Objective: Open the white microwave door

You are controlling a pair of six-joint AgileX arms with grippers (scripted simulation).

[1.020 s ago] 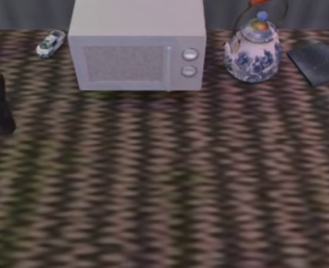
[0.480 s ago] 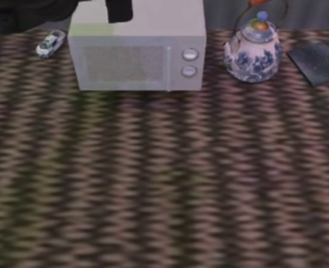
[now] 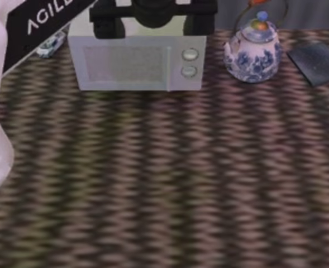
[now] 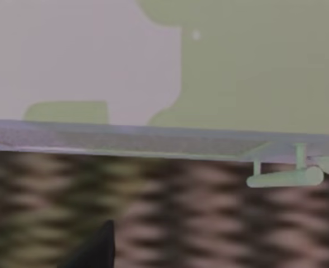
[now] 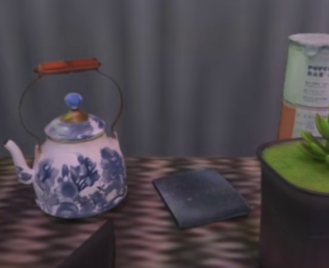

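Hovering our left pincer (image 3: 153,14) above the white microwave (image 3: 137,53) — whether clenched or released, we cannot tell — the door (image 3: 125,64) sits shut just below. Descending blind, we risk missing the handle strip (image 4: 284,177) and nudging the microwave backward.

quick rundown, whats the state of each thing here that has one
white microwave: upright at the table's far edge
door: shut, flush with the front
teapot: upright, lid on
left gripper: above the microwave's top, touching nothing visible
right arm: out of the top view
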